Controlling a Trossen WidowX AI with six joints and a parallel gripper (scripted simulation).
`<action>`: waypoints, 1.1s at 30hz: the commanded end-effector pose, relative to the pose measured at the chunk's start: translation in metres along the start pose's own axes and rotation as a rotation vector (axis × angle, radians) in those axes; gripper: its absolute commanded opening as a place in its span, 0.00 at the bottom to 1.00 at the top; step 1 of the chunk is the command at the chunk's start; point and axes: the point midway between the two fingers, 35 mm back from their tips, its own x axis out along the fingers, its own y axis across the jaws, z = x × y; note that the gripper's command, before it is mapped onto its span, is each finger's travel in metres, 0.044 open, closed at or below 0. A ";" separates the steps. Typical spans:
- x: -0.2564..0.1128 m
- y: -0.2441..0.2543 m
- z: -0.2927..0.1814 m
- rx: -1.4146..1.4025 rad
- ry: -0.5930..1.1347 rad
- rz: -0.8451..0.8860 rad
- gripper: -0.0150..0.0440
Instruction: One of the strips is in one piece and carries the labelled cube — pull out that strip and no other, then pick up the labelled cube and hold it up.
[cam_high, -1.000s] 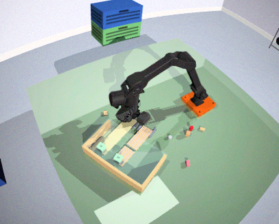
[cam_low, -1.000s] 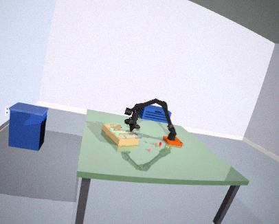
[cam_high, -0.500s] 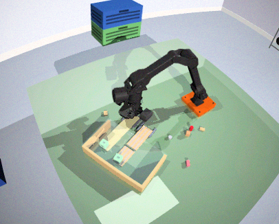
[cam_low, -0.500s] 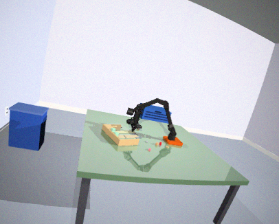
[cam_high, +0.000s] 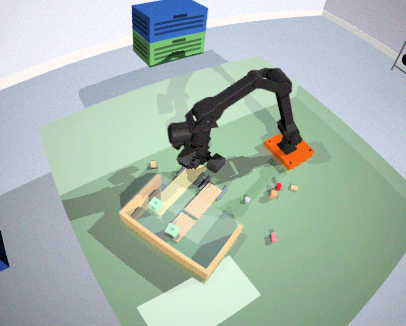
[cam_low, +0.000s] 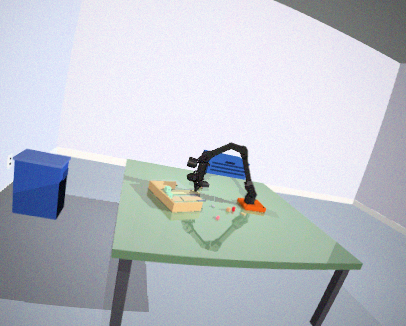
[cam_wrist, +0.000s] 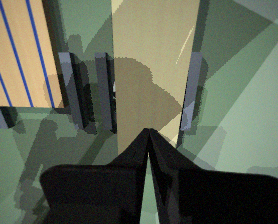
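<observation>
A plain pale strip runs from the wooden frame between dark guides, with no break visible. A mint cube sits at its far end. A striped strip lies beside it and shows a gap across it in the top view. A second mint cube with a dark mark sits at its far end. Any mark on the first cube is too small to read. My gripper is shut and empty, its tips over the near part of the plain strip; their height is hard to tell.
The low wooden frame walls the cubes' far side and both flanks. Dark guides flank the plain strip. Several small blocks, including a red one and a pink one, lie between the frame and the orange base.
</observation>
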 end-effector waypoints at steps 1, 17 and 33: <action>0.005 0.002 -0.013 0.000 0.021 0.011 0.25; 0.005 0.001 -0.038 0.000 0.023 0.011 0.25; 0.005 0.000 -0.062 0.000 0.025 0.011 0.25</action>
